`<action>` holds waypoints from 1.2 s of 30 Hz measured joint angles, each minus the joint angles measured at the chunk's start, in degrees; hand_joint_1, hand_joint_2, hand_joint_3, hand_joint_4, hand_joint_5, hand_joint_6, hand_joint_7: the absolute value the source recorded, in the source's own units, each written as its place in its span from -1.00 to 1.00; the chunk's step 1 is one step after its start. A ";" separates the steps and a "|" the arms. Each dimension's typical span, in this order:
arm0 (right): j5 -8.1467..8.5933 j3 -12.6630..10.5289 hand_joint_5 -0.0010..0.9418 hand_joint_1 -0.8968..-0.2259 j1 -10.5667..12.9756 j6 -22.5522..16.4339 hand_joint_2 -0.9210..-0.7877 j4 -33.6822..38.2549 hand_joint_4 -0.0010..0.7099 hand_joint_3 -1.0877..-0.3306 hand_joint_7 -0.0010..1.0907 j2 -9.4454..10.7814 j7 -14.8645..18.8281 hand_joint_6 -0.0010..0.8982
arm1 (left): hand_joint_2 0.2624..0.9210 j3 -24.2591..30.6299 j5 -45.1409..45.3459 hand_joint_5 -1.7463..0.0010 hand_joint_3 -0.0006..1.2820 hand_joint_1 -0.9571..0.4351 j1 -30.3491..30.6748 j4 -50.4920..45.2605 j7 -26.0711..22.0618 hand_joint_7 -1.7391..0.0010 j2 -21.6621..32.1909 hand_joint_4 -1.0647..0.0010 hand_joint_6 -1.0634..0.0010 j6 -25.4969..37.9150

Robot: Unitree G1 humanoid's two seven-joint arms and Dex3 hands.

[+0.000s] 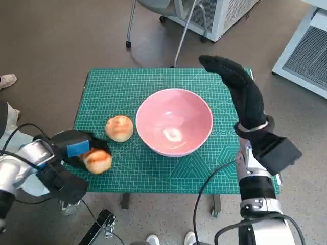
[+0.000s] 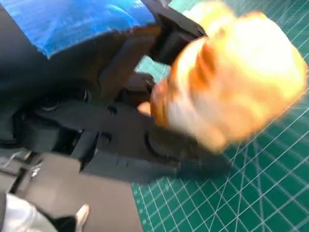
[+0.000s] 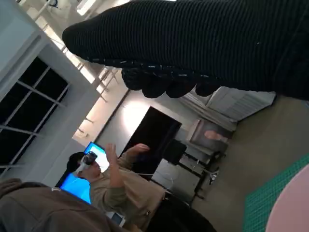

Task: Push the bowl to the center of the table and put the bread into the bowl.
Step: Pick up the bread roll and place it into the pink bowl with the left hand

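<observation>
pink bowl [image 1: 174, 121] sits abt mid-table on the green mat [image 1: 127, 87]. left hand [image 1: 76, 148] grips one bread roll [image 1: 97, 161] nr the mat's front-left edge, fingers closed round it. 2nd roll [image 1: 119, 127] lies just left of the bowl. right hand [image 1: 237, 87] hangs past the bowl's right rim, fingers stretched out, holding nothing.

Right hand [image 3: 203, 48] in black knit glove spans the top holding nothing, fingers look loosely curled but mostly hidden; person [image 3: 120, 183] with raised hand beyond, green mat [image 3: 270, 203] and pink bowl [image 3: 294, 208] rim at corner.
</observation>
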 measured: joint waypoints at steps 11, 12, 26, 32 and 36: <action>-0.07 0.01 -0.98 -0.18 0.02 0.59 -1.00 -0.29 -0.16 -0.11 0.25 -0.36 -0.98 -1.00 | 1.00 11.82 -17.06 -0.22 -0.95 0.38 -1.62 -12.12 -8.23 -0.34 2.63 -0.25 -0.39 -0.22; -0.07 0.02 -0.98 -0.19 0.02 0.59 -1.00 -0.29 -0.16 -0.11 0.25 -0.39 -1.02 -1.00 | 1.00 12.57 -17.89 -0.21 -0.96 0.38 -2.33 -12.73 -8.40 -0.34 2.58 -0.27 -0.40 0.00; -0.05 0.05 -0.99 -0.21 -0.06 0.65 -1.00 -0.30 -0.17 -0.10 0.24 -1.13 -1.30 -1.00 | 1.00 13.95 -20.78 -0.26 -0.90 0.38 -19.91 -15.09 -11.60 -0.38 -7.39 -0.15 -0.36 5.68; -0.08 0.13 -0.99 -0.15 -0.11 0.42 -1.00 -0.46 -0.17 -0.10 0.24 -1.29 -1.31 -1.00 | 1.00 10.67 -17.66 -0.35 -0.80 0.38 -26.42 -7.48 -7.03 -0.46 -13.86 0.01 -0.25 4.12; -0.02 0.06 -0.99 -0.11 -0.06 0.02 -1.00 -0.55 -0.17 -0.11 0.24 -1.64 -1.31 -1.00 | 1.00 6.78 -12.62 -0.35 -0.78 0.38 -29.93 -0.05 -1.98 -0.48 -17.80 0.03 -0.23 2.36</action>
